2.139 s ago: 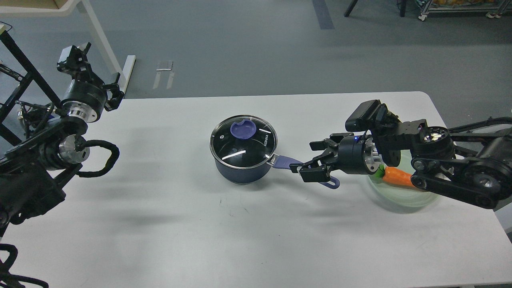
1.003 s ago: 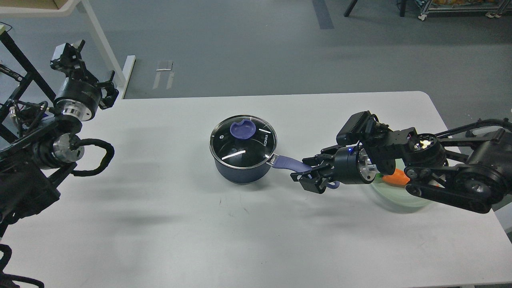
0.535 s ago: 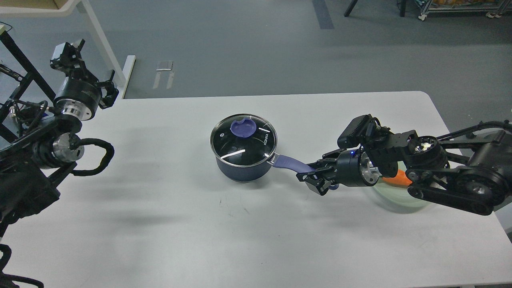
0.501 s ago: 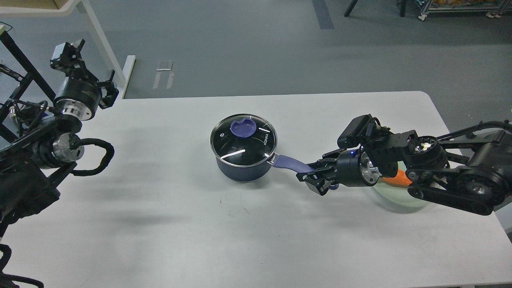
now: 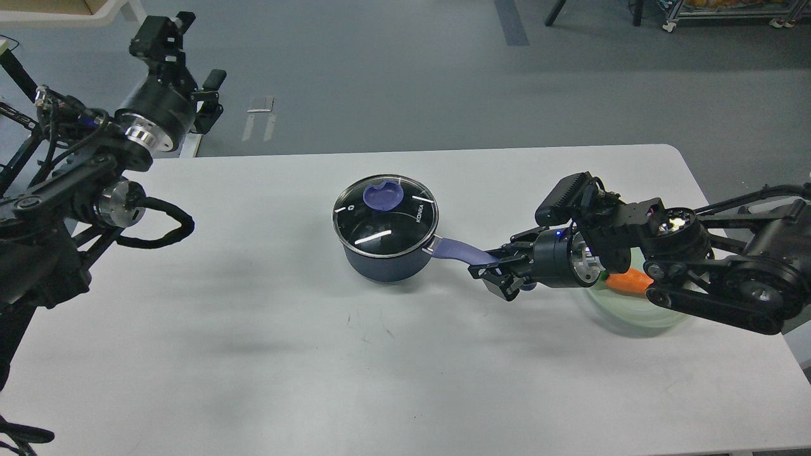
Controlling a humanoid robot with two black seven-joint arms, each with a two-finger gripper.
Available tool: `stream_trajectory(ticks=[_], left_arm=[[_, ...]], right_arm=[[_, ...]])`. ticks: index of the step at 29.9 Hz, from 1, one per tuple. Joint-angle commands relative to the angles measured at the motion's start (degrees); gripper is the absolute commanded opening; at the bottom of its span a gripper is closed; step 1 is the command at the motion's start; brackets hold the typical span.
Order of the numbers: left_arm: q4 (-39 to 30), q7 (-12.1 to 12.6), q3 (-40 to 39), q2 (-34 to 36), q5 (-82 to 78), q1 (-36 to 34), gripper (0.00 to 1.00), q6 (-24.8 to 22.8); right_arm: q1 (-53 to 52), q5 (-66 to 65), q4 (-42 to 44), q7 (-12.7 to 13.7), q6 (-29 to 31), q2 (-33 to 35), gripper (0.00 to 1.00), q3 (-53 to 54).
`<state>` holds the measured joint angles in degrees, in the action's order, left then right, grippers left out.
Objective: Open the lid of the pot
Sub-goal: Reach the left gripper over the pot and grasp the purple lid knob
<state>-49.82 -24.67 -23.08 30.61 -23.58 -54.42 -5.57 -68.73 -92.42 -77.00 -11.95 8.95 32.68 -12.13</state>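
- The pot [image 5: 386, 263] stands mid-table [image 5: 253, 354], the lid [image 5: 385, 215] seated on it.
- The right gripper [image 5: 494, 271] is clenched on the pot's handle [image 5: 461, 251].
- The left gripper [image 5: 180, 38] hangs well apart; its fingers are wide open.
- Glass lid: likely fragile, slippery; best pinched by its knob [image 5: 383, 195].

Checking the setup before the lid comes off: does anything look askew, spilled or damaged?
Nothing stands out. The lid sits level on the pot, the carrot lies in the green dish, and nothing is spilled on the table.
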Motion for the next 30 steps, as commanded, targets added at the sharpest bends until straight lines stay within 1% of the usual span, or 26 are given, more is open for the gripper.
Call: stream_trajectory(ticks=[1,3,7,12,14,17,19,24,27,30], left_arm=[[-1.8,0.2,3.0,-1.4,-16.4,-4.2,0.95,4.1],[-2.6,0.2,6.7,-2.0,-22.5,-6.0,0.95,5.9],[-4.8,0.1,13.7,-2.0,-31.9,-7.8,0.95,7.1],[-9.2,0.1,17.3,-1.9,-46.5,-7.8,0.95,11.0],[-9.4,0.1,18.4,-2.2,-53.9,-7.8,0.95,12.2],[-8.6,0.1,20.3,-2.3,-65.3,-7.7,0.95,15.7],[-8.6,0.1,21.5,-2.4,-70.4,-7.4,0.95,16.9],[-8.1,0.8,27.0,-3.6,-73.7,-7.6,0.95,18.6],[-4.7,1.2,29.0,-4.5,-74.1,-7.5,0.95,20.3],[-3.1,1.2,31.6,-6.1,-74.2,-7.8,0.95,22.5]], right_arm=[[0.1,0.0,0.0,0.0,-0.1,-0.1,0.27,-0.1],[0.1,0.0,0.0,0.0,-0.1,-0.2,0.26,-0.1],[0.2,0.0,0.0,-0.1,-0.1,-0.2,0.26,-0.1],[0.5,0.0,0.0,-0.4,-0.1,-0.4,0.24,-0.2],[0.5,0.0,0.1,-0.4,-0.1,-0.6,0.23,-0.2],[0.6,0.0,0.2,-0.4,-0.1,-0.7,0.23,-0.2],[0.6,0.0,0.3,-0.4,-0.1,-0.7,0.23,-0.2],[0.6,0.0,0.4,-0.4,-0.1,-1.1,0.23,-0.2],[0.6,0.0,0.2,-0.4,-0.1,-1.3,0.23,-0.3],[0.6,0.0,0.1,-0.4,-0.1,-1.3,0.23,-0.4]])
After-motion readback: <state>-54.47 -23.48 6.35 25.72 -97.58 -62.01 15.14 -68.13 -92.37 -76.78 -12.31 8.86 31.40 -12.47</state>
